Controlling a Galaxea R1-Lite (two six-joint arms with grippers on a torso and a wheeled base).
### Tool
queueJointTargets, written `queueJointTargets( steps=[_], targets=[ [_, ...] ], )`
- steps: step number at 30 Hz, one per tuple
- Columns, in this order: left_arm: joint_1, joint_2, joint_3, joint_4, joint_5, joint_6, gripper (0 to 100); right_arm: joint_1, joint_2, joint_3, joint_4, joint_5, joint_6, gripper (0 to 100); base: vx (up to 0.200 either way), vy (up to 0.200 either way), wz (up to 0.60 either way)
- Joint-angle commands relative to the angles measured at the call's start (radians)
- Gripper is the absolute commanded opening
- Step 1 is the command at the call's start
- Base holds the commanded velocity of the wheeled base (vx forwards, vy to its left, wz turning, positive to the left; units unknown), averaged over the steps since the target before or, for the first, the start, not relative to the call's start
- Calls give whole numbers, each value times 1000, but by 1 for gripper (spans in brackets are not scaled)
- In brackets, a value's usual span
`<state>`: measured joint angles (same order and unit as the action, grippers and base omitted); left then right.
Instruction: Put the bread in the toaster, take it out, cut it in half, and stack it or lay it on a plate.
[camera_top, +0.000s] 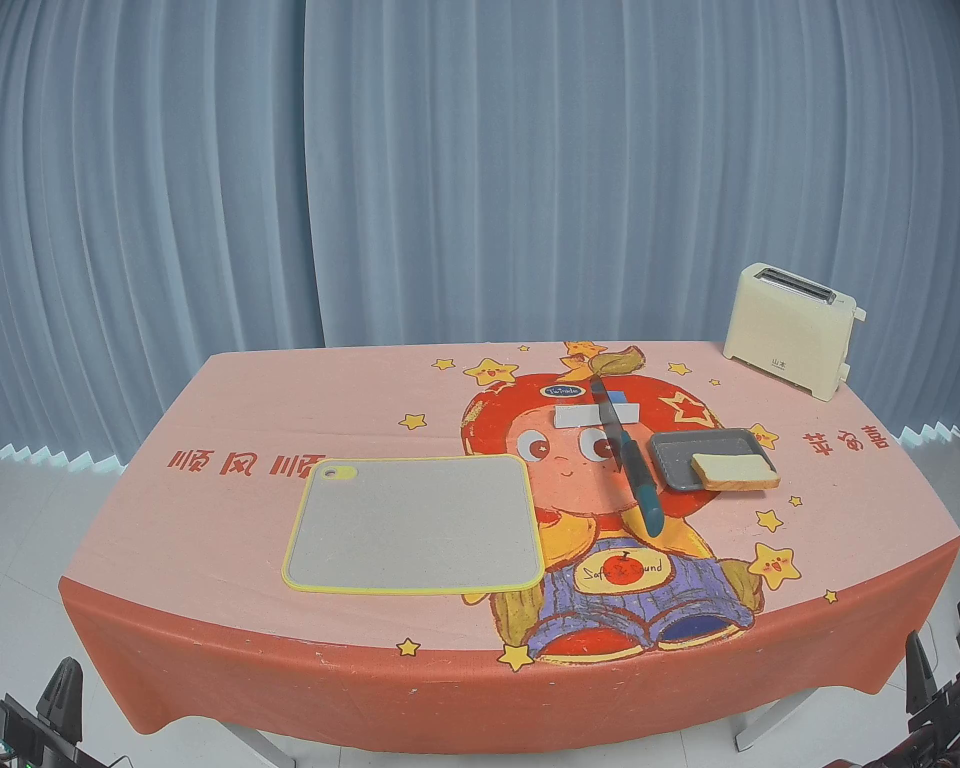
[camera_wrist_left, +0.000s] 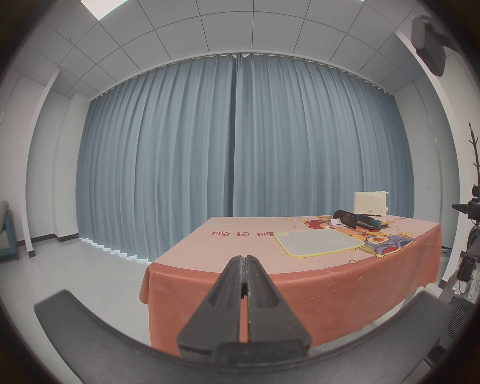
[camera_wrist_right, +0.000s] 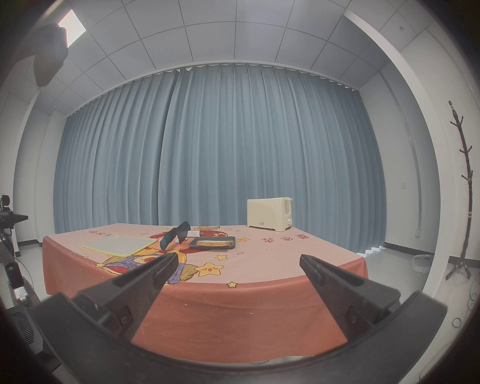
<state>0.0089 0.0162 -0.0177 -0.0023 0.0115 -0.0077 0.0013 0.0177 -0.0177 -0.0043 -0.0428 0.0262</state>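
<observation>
Bread (camera_top: 735, 470) is seen lying on the dark tray (camera_top: 672, 452), right of centre on the table (camera_top: 250, 430). Toaster (camera_top: 790, 328) is set at the far right corner. Knife (camera_top: 628, 458) is placed just left of the tray, cutting board (camera_top: 415, 522) further left. Left gripper (camera_wrist_left: 243, 260) is held off the table's near side, jaws pressed together. Right gripper (camera_wrist_right: 239, 262) is held likewise, jaws spread wide.
</observation>
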Motion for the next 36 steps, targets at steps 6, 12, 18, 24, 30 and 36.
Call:
queueJointTargets(
  steps=[6, 12, 18, 24, 30, 36],
  targets=[
    [0, -16, 18, -1, 1, 0, 0, 0, -18, 18, -2, 1, 1, 100, 0, 0, 0],
    [0, -16, 18, -1, 1, 0, 0, 0, -18, 18, -3, 3, 1, 100, 0, 0, 0],
    [0, -16, 18, -1, 1, 0, 0, 0, -18, 18, -5, 4, 1, 100, 0, 0, 0],
    [0, -16, 18, -1, 1, 0, 0, 0, -18, 16, -118, 3, 0, 100, 0, 0, 0],
    [0, -16, 18, -1, 1, 0, 0, 0, -18, 18, -135, 1, -8, 100, 0, 0, 0],
    [0, -16, 18, -1, 1, 0, 0, 0, -18, 18, -143, 9, -5, 100, 0, 0, 0]
  ],
)
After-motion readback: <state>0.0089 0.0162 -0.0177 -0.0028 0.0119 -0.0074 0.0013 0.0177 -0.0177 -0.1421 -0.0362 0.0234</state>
